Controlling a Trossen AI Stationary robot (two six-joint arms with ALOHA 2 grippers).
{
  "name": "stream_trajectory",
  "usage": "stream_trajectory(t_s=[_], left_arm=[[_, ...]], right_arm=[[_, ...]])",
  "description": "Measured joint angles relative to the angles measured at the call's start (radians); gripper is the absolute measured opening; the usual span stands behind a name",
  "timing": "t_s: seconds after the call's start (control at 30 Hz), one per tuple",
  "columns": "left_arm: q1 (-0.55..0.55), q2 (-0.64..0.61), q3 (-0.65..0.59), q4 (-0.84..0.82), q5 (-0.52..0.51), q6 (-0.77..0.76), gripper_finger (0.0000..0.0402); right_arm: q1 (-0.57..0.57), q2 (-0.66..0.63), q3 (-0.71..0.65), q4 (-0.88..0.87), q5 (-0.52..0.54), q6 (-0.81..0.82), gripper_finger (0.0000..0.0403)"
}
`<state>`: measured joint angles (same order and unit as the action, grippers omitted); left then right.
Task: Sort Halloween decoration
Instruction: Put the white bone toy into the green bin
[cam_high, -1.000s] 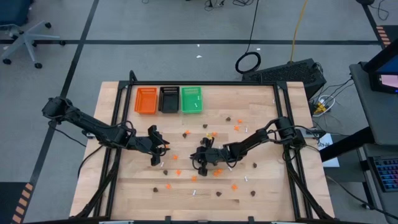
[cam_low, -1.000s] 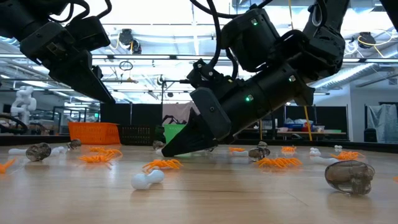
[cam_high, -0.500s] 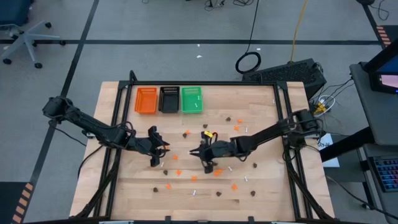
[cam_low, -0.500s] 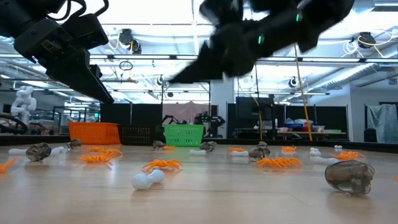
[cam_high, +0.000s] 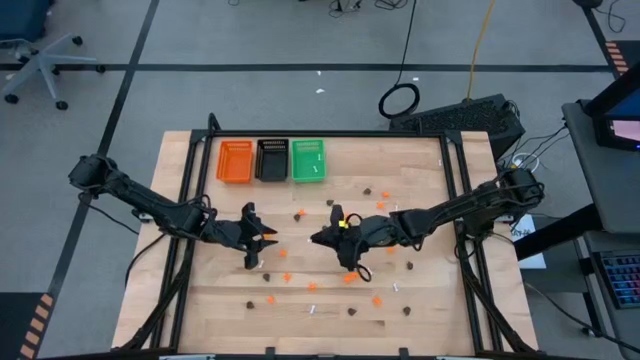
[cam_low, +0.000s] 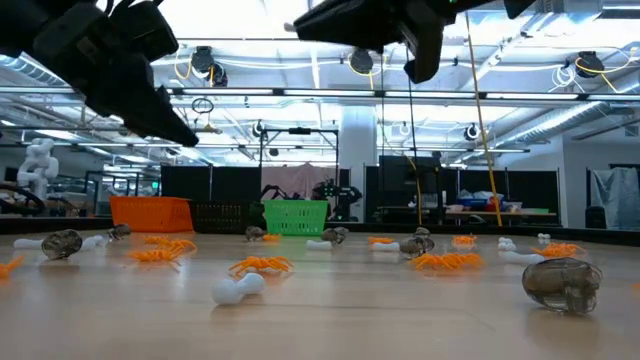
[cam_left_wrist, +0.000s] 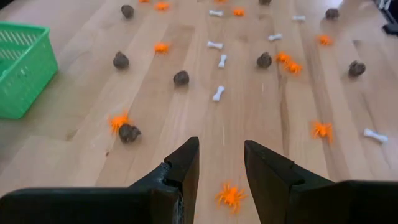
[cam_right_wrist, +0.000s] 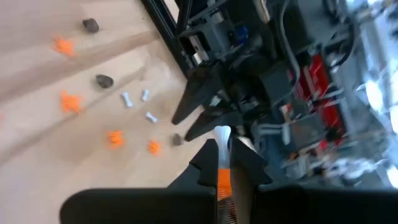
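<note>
**White stick pinched in the right jaws above the worktop**

A thin white stick (cam_right_wrist: 222, 134) stands up between the right jaws (cam_right_wrist: 224, 163), which are closed on it, raised off the worktop (cam_high: 430, 300). Orange blobs (cam_left_wrist: 231, 196), dark brown blobs (cam_left_wrist: 129, 132) and white sticks (cam_left_wrist: 218, 93) lie scattered ahead of the left jaws (cam_left_wrist: 221, 160), which stand partly apart, holding nothing.

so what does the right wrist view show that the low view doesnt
Only the right wrist view shows the right claw shut on a white bone, with the left claw beyond. Only the low view shows the green tray, and a brown skull up close. Both show orange spiders and other bones scattered on the wooden table.
</note>
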<state>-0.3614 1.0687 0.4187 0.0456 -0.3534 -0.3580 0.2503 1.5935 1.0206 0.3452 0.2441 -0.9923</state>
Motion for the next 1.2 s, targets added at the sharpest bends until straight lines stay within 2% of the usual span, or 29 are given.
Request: stream_trajectory(t_s=[0.3, 0.7, 0.93, 1.2], left_arm=[[0.001, 0.0, 0.0, 0.0, -0.013, 0.0, 0.0125], [0.001, 0.0, 0.0, 0.0, -0.031, 0.027, 0.0125], [0.001, 0.0, 0.0, 0.0, -0.031, 0.024, 0.0125], [0.001, 0.0, 0.0, 0.0, -0.031, 0.024, 0.0125]], right_arm=[[-0.001, -0.013, 0.0, -0.001, 0.073, -0.21, 0.0], [-0.001, -0.013, 0.0, 0.001, 0.073, -0.124, 0.0], [-0.001, -0.013, 0.0, 0.001, 0.069, 0.104, 0.0], [-0.002, -0.013, 0.0, 0.001, 0.066, 0.619, 0.0]])
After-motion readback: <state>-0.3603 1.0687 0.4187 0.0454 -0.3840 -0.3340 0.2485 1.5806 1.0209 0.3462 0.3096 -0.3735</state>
